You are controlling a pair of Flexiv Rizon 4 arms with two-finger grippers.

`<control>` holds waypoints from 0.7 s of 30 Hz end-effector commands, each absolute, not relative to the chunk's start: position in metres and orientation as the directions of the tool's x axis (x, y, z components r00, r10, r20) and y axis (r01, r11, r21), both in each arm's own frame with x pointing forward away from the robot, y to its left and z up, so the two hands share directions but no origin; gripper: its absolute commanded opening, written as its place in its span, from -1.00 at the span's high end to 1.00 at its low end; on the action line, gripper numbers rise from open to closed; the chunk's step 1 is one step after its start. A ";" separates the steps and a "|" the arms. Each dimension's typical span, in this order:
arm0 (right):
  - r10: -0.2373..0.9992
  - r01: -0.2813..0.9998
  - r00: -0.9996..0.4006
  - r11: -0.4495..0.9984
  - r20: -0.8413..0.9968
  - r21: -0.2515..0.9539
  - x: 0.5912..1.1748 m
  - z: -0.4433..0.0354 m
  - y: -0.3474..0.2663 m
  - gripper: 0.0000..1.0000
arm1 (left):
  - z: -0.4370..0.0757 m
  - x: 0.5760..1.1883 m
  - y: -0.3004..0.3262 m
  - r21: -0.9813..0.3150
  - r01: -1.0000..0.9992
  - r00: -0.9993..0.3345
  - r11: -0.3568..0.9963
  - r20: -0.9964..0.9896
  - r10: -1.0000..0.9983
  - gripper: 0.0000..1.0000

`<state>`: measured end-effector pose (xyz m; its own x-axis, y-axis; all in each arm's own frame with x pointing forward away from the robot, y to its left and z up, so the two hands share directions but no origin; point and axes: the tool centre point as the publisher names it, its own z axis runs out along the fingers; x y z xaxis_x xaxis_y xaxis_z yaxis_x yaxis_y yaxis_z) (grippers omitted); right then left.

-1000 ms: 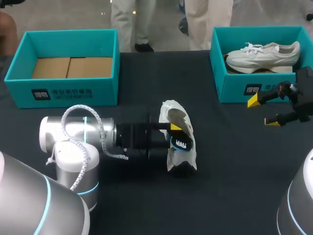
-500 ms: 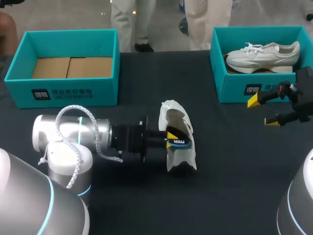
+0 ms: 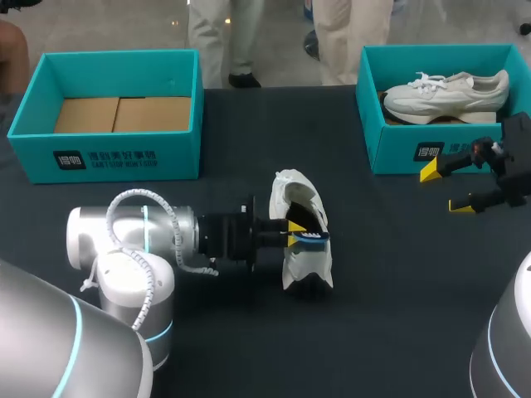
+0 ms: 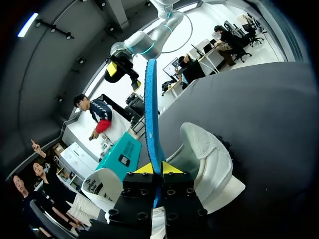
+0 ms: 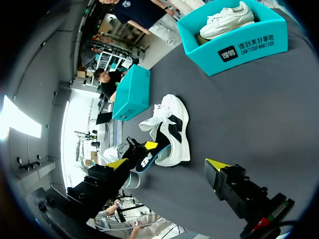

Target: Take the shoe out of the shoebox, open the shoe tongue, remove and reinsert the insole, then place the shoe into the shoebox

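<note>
L gripper (image 4: 158, 168) clenched on the blue insole (image 4: 152, 114), right at the opening of the white shoe (image 3: 307, 264), mid-table. R gripper (image 3: 446, 189) spread wide, holding nothing, just in front of the right shoebox (image 3: 398, 153) w/ another shoe (image 3: 444, 95) inside.

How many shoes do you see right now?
2. One shoe lies mid-table, its blue insole pinched by the left gripper; the other shoe sits in the right shoebox. The left shoebox shows only its cardboard floor.
</note>
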<state>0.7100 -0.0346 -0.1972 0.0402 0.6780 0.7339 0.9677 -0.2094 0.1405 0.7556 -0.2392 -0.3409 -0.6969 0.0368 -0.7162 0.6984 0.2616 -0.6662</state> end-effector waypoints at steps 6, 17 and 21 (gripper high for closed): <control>0.680 0.967 0.043 -0.211 0.732 0.139 0.710 -0.197 -0.034 -1.00 | -0.324 0.751 -0.233 -0.673 0.689 -0.707 0.270 -0.706 0.045 0.04; 0.680 0.967 0.043 -0.211 0.732 0.139 0.710 -0.197 -0.034 -1.00 | -0.322 0.738 -0.223 -0.672 0.692 -0.711 0.262 -0.698 0.088 0.75; 0.680 0.967 0.043 -0.211 0.732 0.139 0.710 -0.197 -0.034 -1.00 | -0.330 0.739 -0.226 -0.670 0.693 -0.711 0.266 -0.696 0.101 1.00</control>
<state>0.7101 -0.0346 -0.1972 0.0402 0.6781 0.7339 0.9677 -0.2094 0.1405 0.7370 -0.2230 -0.3271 -0.7104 0.0925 -0.6977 0.6932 0.2632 -0.6710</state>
